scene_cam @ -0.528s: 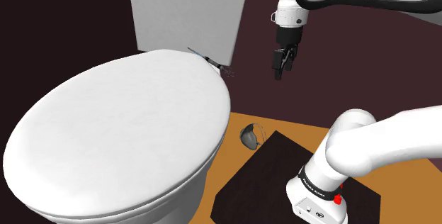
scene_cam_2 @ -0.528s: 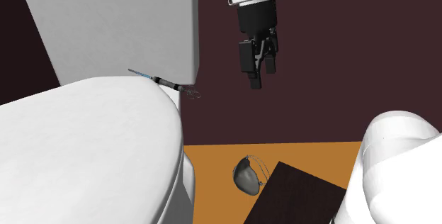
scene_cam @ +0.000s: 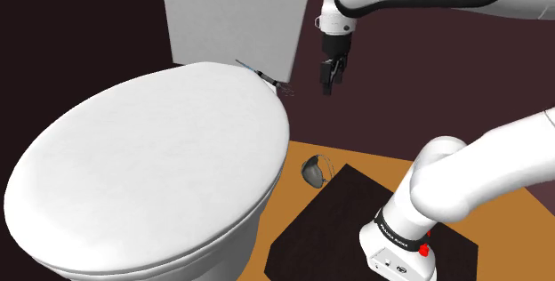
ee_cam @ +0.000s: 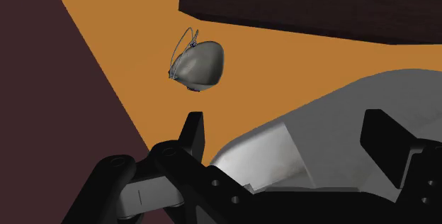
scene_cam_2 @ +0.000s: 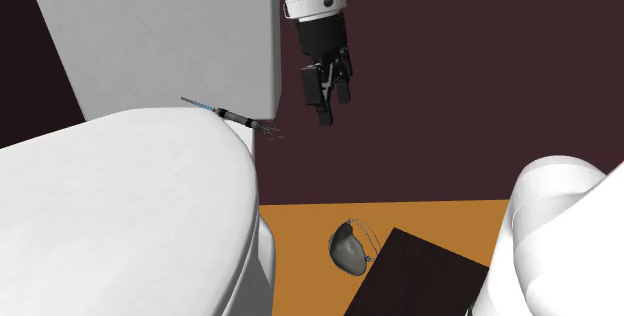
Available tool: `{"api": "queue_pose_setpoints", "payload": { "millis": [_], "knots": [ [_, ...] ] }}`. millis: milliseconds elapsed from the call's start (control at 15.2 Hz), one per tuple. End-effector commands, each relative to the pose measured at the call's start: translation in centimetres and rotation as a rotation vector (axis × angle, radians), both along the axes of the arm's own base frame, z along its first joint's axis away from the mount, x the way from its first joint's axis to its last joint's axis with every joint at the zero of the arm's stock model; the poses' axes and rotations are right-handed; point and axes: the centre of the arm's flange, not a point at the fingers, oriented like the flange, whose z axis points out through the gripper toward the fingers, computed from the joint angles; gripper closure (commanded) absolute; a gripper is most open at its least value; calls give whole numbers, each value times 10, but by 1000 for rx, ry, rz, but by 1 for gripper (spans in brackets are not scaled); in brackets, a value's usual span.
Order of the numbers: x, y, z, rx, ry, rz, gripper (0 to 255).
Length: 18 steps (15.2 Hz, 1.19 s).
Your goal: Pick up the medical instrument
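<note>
The jaws are hanging spread apart, holding nothing, pointing down with the edge of the white toilet lid [ee_cam: 304, 152] showing beneath them. The medical instrument [scene_cam: 265, 76] is lying just beside the jaws and slightly lower, on the lid's back edge, its dark end sticking out past the rim toward the jaws. Its long axis is running away from the jaws toward the pale tank [scene_cam: 231, 12], blue tip farthest, so I'm judging the coming move as a short sideways shift and drop, closing across the thin shaft.
</note>
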Motion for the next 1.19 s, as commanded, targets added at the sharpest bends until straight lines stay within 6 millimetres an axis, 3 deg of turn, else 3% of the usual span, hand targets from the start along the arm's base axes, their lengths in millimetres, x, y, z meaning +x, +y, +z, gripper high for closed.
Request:
{"api": "queue_pose_setpoints", "payload": {
  "millis": [0,726,1122],
  "knots": [
    [28,0,-6,-8,-2,40,0],
    [159,19,-40,-51,-7,247,0],
    [159,19,-72,-51,-7,247,0]
  ]
}}
